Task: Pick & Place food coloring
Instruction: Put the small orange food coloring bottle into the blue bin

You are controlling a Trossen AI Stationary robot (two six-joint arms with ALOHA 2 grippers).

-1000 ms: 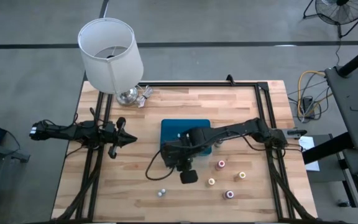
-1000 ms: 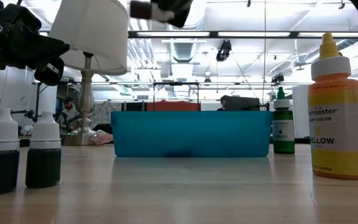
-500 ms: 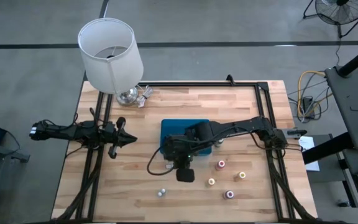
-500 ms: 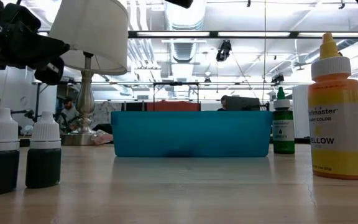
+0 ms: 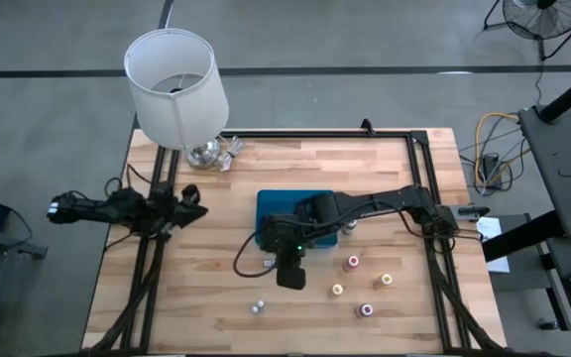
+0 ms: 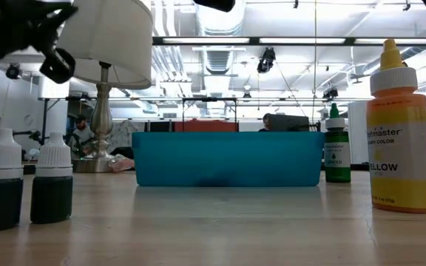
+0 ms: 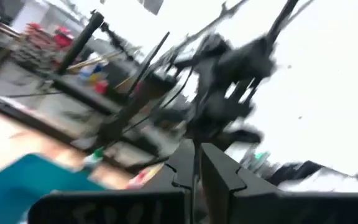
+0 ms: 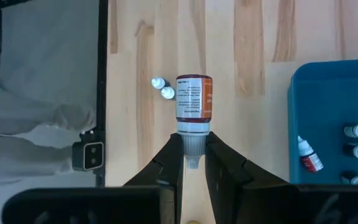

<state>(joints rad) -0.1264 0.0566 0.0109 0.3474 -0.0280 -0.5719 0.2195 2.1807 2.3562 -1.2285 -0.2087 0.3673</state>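
Right tool: I am seeing it clamping an orange-labelled bottle by its cap end, fingers pressing on either side; in the high view the right arm is reaching in over the near edge of the blue tray, with the tool hanging above bare bench just near of the tray.

Held bottle: it is lying flat in the grip, off the wood, its base pointing away from the wrist.

Left tool: its two fingers are pressing together with nothing between them (that wrist picture is smeared, so I am reading little else from it); in the high view the left arm is sitting at the left edge of the bench, tool well apart from the tray.

Tray contents: the right wrist view is showing several small bottles lying inside, one with a red label, others showing white caps.

Loose bottles: four with coloured tops are standing on the wood to the right of the held one, near of the tray; two white-capped dark ones are standing side by side at near left.

Low view: a yellow bottle is standing close to the lens on the right, a green one just beside the tray's right end.

Lamp: it is standing at the far left corner.
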